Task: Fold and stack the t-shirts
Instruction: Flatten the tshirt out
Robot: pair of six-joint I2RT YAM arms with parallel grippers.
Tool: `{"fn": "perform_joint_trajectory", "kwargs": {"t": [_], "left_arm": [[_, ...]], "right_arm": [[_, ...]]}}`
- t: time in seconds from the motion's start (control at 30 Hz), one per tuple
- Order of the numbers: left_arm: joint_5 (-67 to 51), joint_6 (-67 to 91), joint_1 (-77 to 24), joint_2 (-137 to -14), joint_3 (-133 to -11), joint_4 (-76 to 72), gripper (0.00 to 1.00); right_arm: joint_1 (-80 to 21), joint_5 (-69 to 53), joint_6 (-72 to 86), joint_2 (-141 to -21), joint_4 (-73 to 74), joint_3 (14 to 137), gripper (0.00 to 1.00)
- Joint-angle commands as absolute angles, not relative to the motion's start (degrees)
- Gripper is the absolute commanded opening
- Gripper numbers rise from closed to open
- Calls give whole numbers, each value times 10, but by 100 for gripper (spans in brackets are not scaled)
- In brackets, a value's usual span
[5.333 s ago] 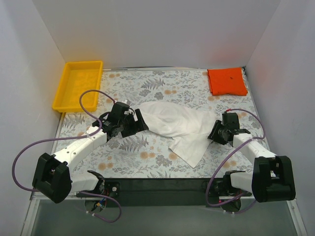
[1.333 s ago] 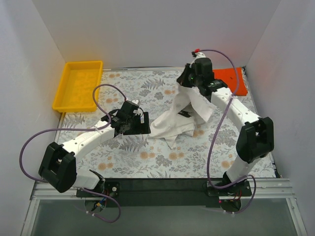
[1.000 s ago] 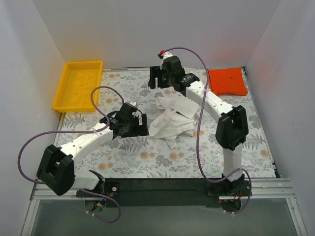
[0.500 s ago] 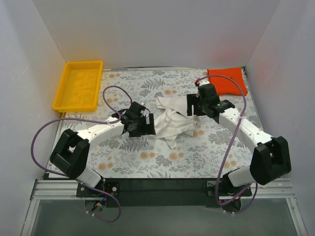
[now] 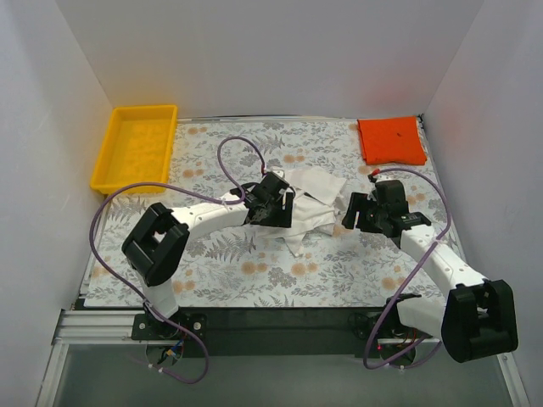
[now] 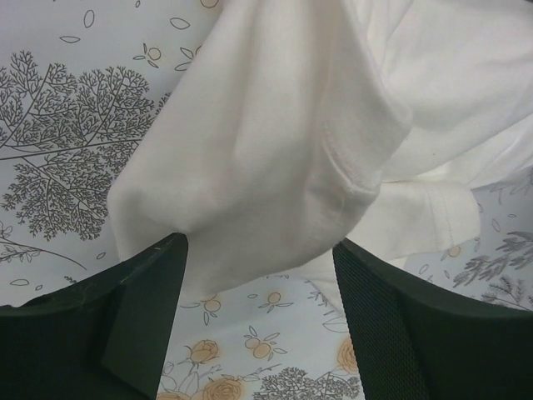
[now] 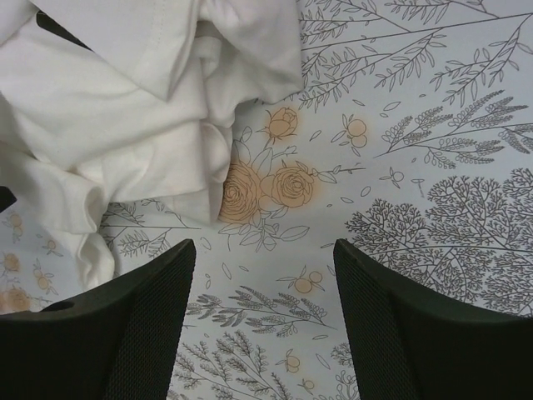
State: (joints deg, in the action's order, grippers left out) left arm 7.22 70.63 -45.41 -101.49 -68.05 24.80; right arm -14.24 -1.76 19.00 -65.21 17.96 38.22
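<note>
The white t-shirt (image 5: 310, 208) lies crumpled in the middle of the table; it also shows in the left wrist view (image 6: 283, 142) and the right wrist view (image 7: 125, 125). The orange-red shirt (image 5: 390, 141) lies folded at the back right. My left gripper (image 5: 273, 209) is open at the white shirt's left edge, a sleeve fold reaching between its fingers (image 6: 141, 308). My right gripper (image 5: 349, 214) is open and empty over bare table just right of the white shirt, its fingers (image 7: 379, 325) apart.
A yellow tray (image 5: 114, 165) stands at the back left. The floral tablecloth (image 5: 254, 271) covers the table, with white walls on three sides. Purple cables loop off both arms.
The right gripper let go of the white shirt and moved to its right side. The left gripper moved right to the shirt's left edge. The shirt now lies bunched.
</note>
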Motion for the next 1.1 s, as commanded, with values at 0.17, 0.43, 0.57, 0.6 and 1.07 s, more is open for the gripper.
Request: {"fn": "perform_joint_trajectory", "kwargs": {"t": [0.17,0.43,0.57,0.6,1.07], "left_arm": [[147,691,-466,-1037,-699,242,44],[190,679,-447,-972,-695,263,0],[166,682,-408,-912,-693,300,0],[148,683,-399,-887,-689,307,0],[61,679,-293,-804,-659,346,0]], "right_arm": [[-120,-110,227,-657,68,346,62],[-118,-169,235,-715,5,338,62],[-118,-186,235,-748,-25,337,62],[-118,-190,235,-752,-37,337,62],[-119,-279,247,-868,-120,350,56]]}}
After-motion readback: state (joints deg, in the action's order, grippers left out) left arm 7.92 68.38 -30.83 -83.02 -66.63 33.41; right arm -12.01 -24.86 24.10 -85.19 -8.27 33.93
